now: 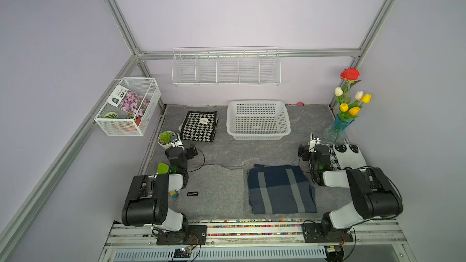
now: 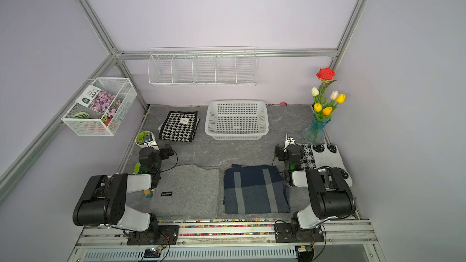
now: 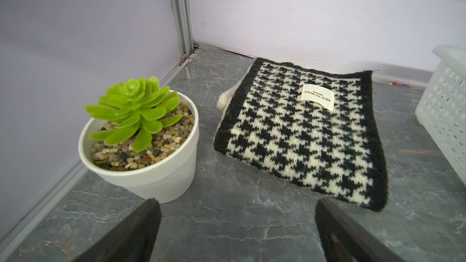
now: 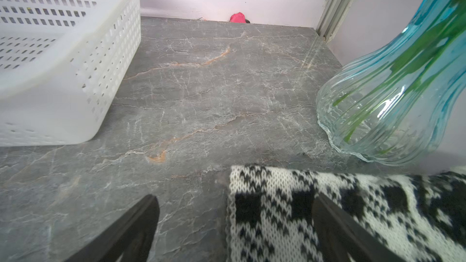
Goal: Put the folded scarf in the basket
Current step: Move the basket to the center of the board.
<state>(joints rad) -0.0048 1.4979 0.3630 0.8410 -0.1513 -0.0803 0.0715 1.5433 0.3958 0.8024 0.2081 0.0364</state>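
Observation:
The white perforated basket (image 1: 258,136) (image 2: 237,136) stands empty at the back centre. A folded houndstooth scarf (image 1: 200,126) (image 3: 297,134) lies to its left. Near the front lie a folded navy-and-grey plaid scarf (image 1: 280,189) (image 2: 254,189) and a grey one (image 1: 211,192). A black-and-white knit scarf (image 1: 345,156) (image 4: 353,210) lies at the right. My left gripper (image 1: 179,144) (image 3: 235,201) is open over bare table, just short of the houndstooth scarf. My right gripper (image 1: 314,144) (image 4: 234,196) is open, empty, above the knit scarf's left edge.
A potted succulent (image 1: 165,139) (image 3: 141,134) stands close beside my left gripper. A blue glass vase of flowers (image 1: 336,128) (image 4: 393,97) stands near my right gripper. A wire-mesh box (image 1: 127,107) and a wire rack (image 1: 225,68) hang on the walls.

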